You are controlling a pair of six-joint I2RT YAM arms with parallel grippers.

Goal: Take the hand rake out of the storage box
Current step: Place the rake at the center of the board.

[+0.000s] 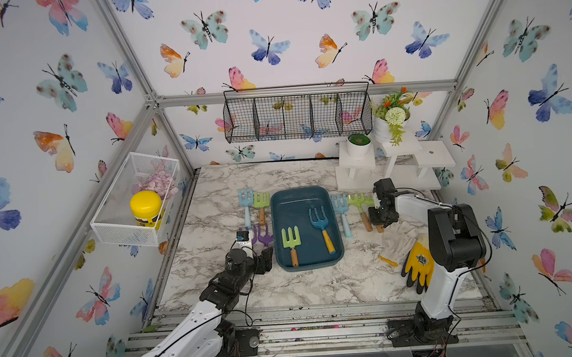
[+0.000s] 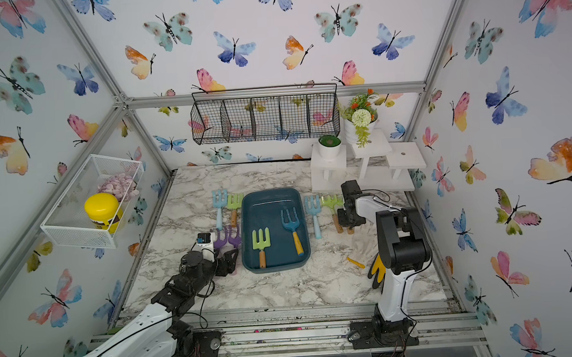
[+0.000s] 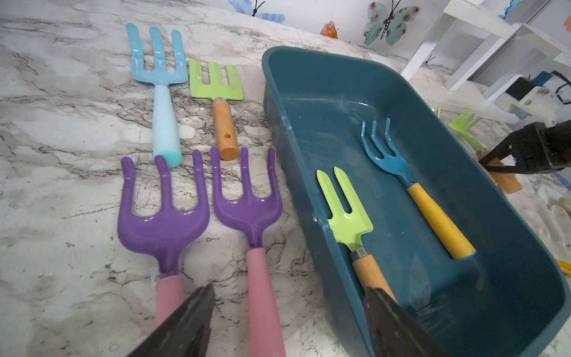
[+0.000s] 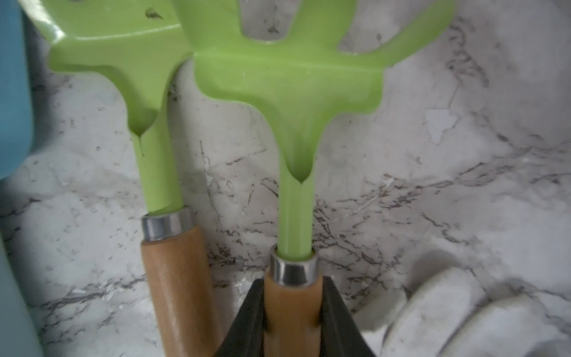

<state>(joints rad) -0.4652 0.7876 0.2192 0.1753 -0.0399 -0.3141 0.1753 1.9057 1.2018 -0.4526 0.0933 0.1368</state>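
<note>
Now: storage box (image 1: 295, 199), two rakes (image 1: 318, 219); outside apparently seven, green rake (image 4: 290, 92) gripped.

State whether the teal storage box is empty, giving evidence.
Not empty. The storage box holds two tools lying flat: a green hand fork with wooden handle and a blue hand rake with yellow handle.

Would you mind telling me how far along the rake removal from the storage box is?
Done: six rakes lie on the table beside the storage box. In hand: the right gripper is shut on a seventh, a green rake, outside the box; the left gripper is open and empty. Left: a green fork and a blue rake lie inside.
</note>
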